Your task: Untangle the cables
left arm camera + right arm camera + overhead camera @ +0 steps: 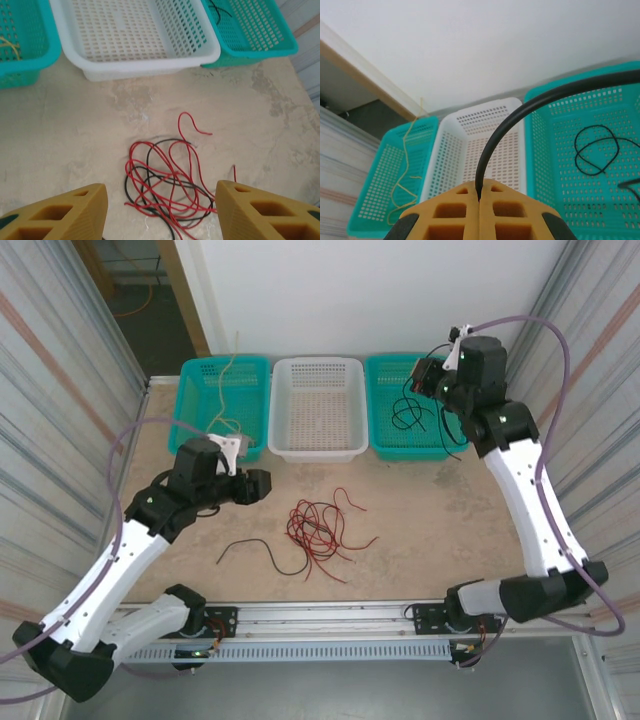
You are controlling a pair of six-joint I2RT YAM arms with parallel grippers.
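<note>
Item 1, right jaws: clenched. I read the yellow fingers (pixel 445 215) as pressed together on a black cable (pixel 520 110), which arcs up out of the seam between them. The right arm (pixel 522 490) is stretched far forward, with its wrist raised over the teal basket (pixel 390 452) just right of the white basket (pixel 318 452).

Item 2, left jaws: released, with the fingers (pixel 65 212) partly open above the near part of the red-and-black tangle (pixel 165 185). The left arm (pixel 125 545) is folded at the elbow. Its wrist sits low, to the front and left of the white basket, and is aimed rightward.

Item 3, teal basket right of the white basket: it holds a black loop (pixel 405 418) on its floor. I cannot tell whether the loop belongs to the gripped cable.

Item 4, second teal basket (pixel 225 361), just left of the white basket: it holds a pale yellow cable (pixel 230 390), one end of which stands up past the far rim.

Item 5, bench (pixel 450 510): the tangle lies in front of the white basket, apart from it. A loose black cable (pixel 262 552) lies further front and left, just beside the tangle.
</note>
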